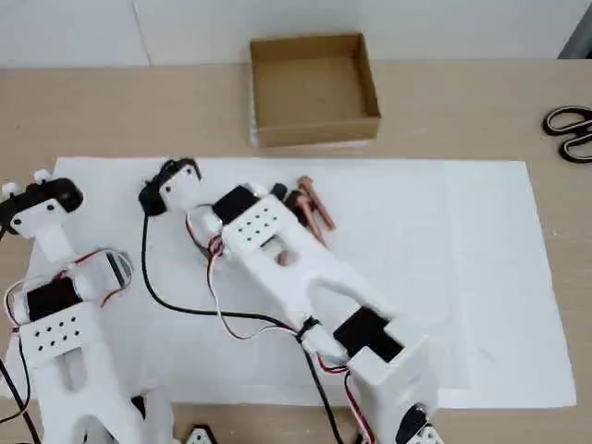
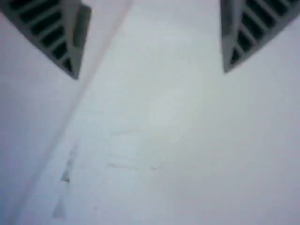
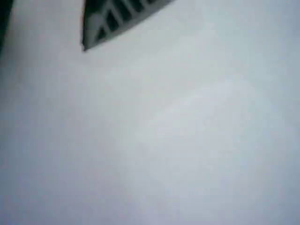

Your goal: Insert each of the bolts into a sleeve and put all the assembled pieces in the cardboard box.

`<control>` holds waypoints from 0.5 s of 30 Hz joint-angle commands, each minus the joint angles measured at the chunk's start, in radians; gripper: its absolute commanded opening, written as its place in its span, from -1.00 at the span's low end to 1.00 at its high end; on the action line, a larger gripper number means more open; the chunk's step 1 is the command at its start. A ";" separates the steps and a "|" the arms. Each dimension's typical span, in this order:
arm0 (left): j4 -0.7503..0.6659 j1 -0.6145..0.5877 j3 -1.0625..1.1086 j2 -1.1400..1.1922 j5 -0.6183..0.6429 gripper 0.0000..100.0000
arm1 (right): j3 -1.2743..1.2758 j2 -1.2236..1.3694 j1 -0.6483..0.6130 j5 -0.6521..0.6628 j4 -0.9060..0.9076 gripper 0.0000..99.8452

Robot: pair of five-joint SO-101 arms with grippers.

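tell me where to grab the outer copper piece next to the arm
Probably the copper piece mid-shaft, from straight above, pinching across its thin width: it lies flat and slanted on the paper, flared end toward the box, and an arm crowds one side.

So the right arm (image 1: 305, 268) lies diagonally across the middle of the white sheet (image 1: 462, 277), walling the left arm (image 1: 55, 314) off from the copper pieces (image 1: 314, 211) just beside its far side. The sheet's right half is open, and so is the strip between the pieces and the cardboard box (image 1: 314, 129). The scissors (image 1: 569, 131) sit way off right.
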 commanded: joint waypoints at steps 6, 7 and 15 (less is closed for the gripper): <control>-0.021 -0.006 -0.004 -0.002 0.006 -0.62 | -0.048 0.053 -0.007 -0.008 -0.004 -0.48; -0.021 -0.006 -0.004 -0.002 0.006 -0.62 | -0.049 0.071 -0.008 -0.008 -0.005 -0.48; -0.021 -0.006 -0.004 0.000 0.006 -0.62 | -0.049 0.153 -0.007 -0.008 -0.051 -0.48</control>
